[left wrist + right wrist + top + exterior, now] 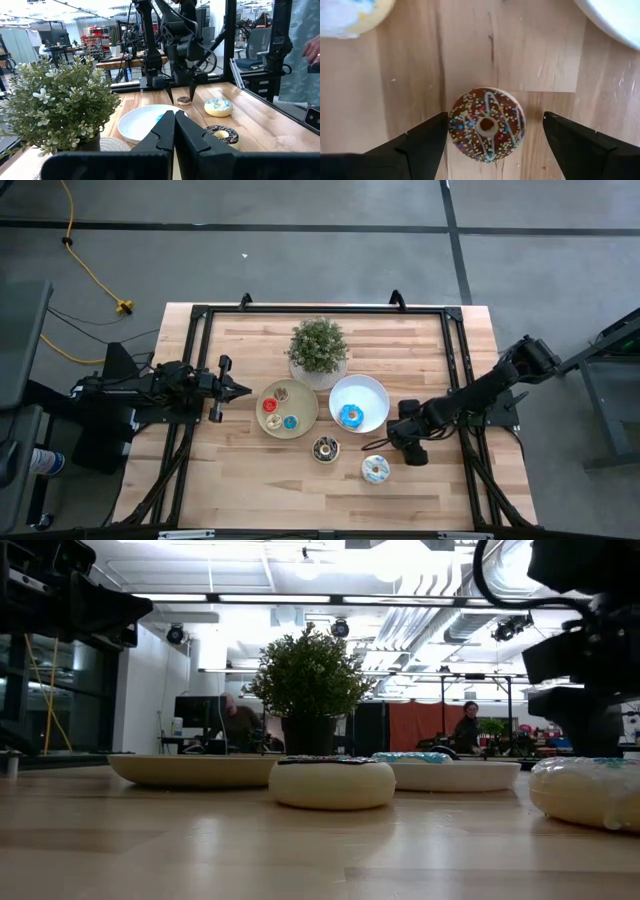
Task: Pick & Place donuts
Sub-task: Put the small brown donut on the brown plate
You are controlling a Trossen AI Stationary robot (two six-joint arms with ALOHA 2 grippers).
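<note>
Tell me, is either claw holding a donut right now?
No. The right gripper hangs open around a small chocolate donut without touching; the left gripper is shut, empty.

From overhead we look straight down on the whole bench (250, 480), both arms at its sides. Our low camera sits at bench-top height, facing level across toward the room, the plant (308, 680) mid-frame. The left wrist camera looks across the bench toward the right arm; it shares the plant (55, 107) and white plate (137, 125) with the high view. The right wrist camera points down, very close over a small sprinkled donut (486, 124) between its fingers.
</note>
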